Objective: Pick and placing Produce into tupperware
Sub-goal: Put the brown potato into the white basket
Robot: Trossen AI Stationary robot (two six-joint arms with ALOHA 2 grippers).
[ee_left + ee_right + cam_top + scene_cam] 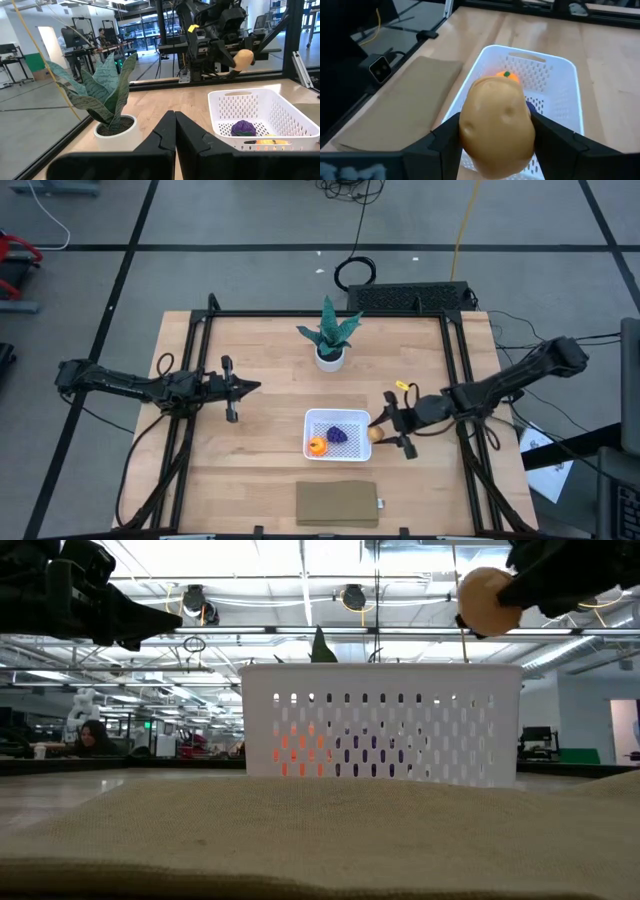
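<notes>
The white tupperware [335, 433] stands on the table's middle. In it lie the round orange piece [317, 445] and the dark purple bumpy piece [339, 436]; both also show in the left wrist view [243, 128]. My right gripper [381, 430] is just right of the tupperware's right rim, above the table, shut on the tan-yellow oval piece [496, 124]. My left gripper [252, 387] is shut and empty over the table's left half. My right gripper pinches the tan-yellow oval piece's two opposite sides [462, 131] between its two fingers. The fingers come about level from the table's right side. The piece is lifted clear of the table, higher than the tupperware's rim [487, 600].
A teal potted plant [330, 335] stands at the table's far middle. A flat brown slab [338, 503] lies near the front edge, in front of the tupperware. Black frame rails run along the table's left and right sides.
</notes>
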